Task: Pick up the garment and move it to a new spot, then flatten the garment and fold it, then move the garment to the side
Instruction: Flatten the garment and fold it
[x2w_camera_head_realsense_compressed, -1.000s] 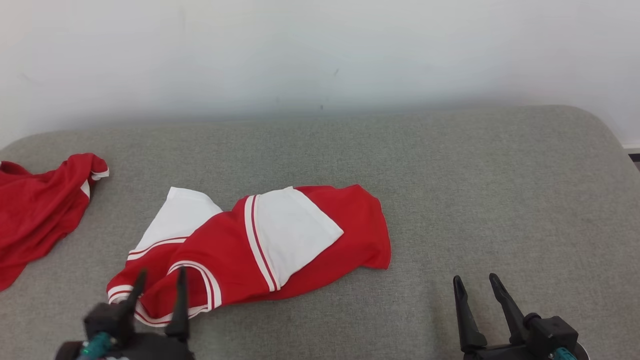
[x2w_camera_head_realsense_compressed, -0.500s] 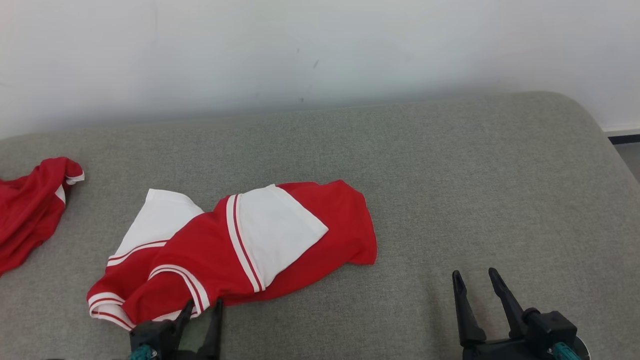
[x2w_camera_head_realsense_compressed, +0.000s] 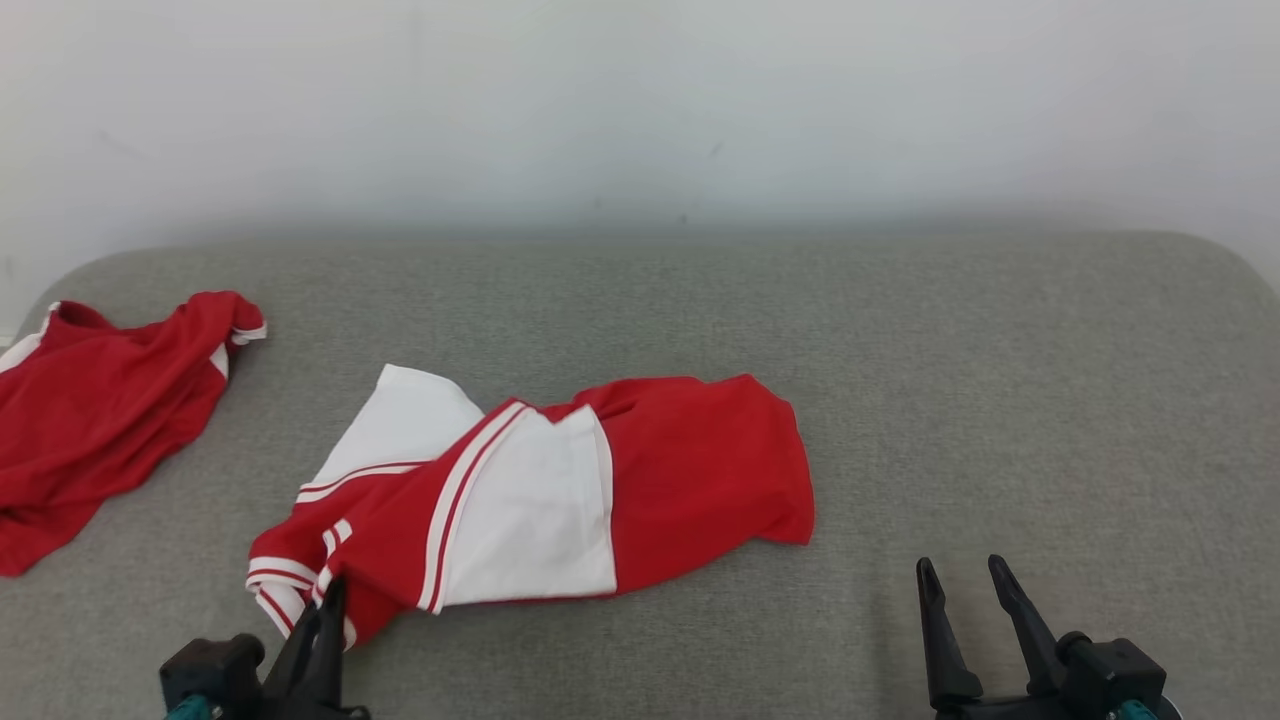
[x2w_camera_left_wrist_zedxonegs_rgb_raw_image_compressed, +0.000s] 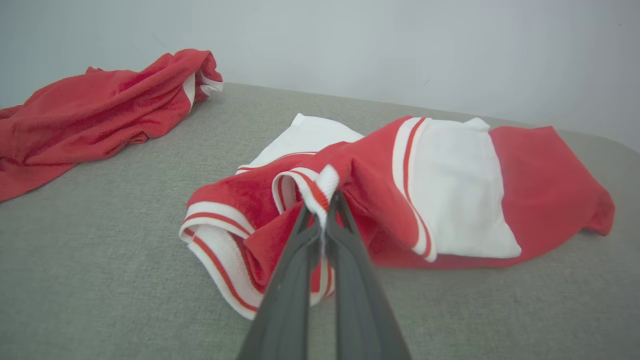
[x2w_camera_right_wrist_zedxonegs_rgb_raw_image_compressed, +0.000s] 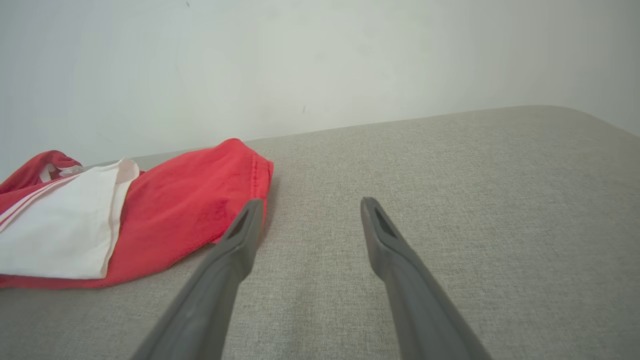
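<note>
Garment (x2w_camera_head_realsense_compressed: 560, 490) lies crumpled on the grey cushion (x2w_camera_head_realsense_compressed: 1000, 400), left of centre. Left tool (x2w_camera_left_wrist_zedxonegs_rgb_raw_image_compressed: 322, 207) is clamped on its striped hem (x2w_camera_left_wrist_zedxonegs_rgb_raw_image_compressed: 326, 182); right tool (x2w_camera_head_realsense_compressed: 960, 567) stands apart, empty, just beside it. Pick-up is in hand; the next move probably calls for lifting clear and carrying it to a fresh spot

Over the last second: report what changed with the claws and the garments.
The left claw, open a second ago, reached the striped near edge of the red and white garment and shut on it. The folds there bunched, and the white panel lies differently. The right claw stayed open, off the cloth. The other red garment stayed put on the grey cushion; only the camera shifted.
</note>
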